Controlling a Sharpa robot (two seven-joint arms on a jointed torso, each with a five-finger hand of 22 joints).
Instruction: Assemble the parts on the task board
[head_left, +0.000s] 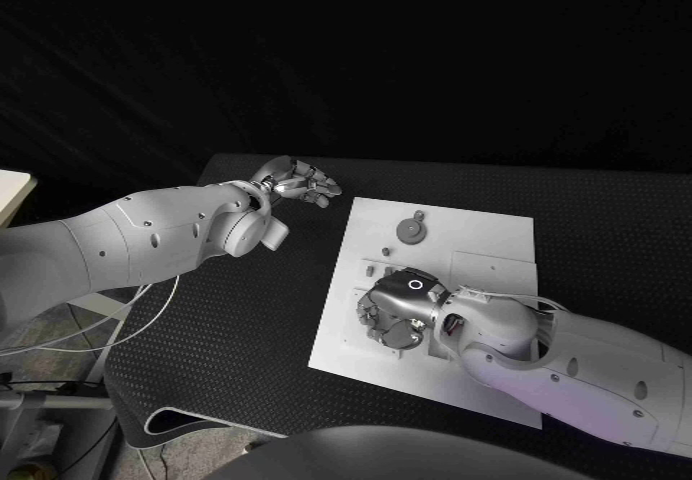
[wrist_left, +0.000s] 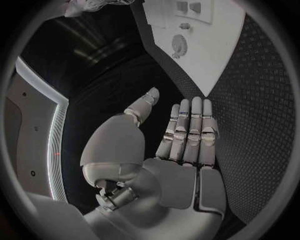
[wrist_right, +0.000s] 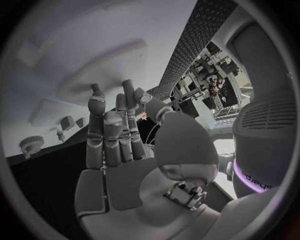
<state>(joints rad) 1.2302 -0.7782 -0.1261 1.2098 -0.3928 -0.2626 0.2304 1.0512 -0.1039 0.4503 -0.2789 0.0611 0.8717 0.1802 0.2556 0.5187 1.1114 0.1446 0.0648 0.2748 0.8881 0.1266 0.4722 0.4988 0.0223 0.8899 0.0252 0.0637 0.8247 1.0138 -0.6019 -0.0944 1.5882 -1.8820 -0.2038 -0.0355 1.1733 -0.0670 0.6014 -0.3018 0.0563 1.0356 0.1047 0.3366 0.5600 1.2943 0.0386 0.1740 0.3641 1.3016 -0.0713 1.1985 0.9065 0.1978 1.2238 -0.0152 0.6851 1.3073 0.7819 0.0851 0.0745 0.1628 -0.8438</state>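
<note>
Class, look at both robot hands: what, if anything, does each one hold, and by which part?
Only the right hand seems to hold something, a small part in its fingers. The left hand hangs open over the black table, fingers straight. The right hand hovers closed above the task board.

Black table (head_left: 606, 215) with a dimpled mat surface, set against a dark, unlit backdrop. Pale corner of another surface (head_left: 12, 190) at the far left edge. White cables (head_left: 87, 325) trailing over grey floor (head_left: 65, 340) below the table's near corner.
</note>
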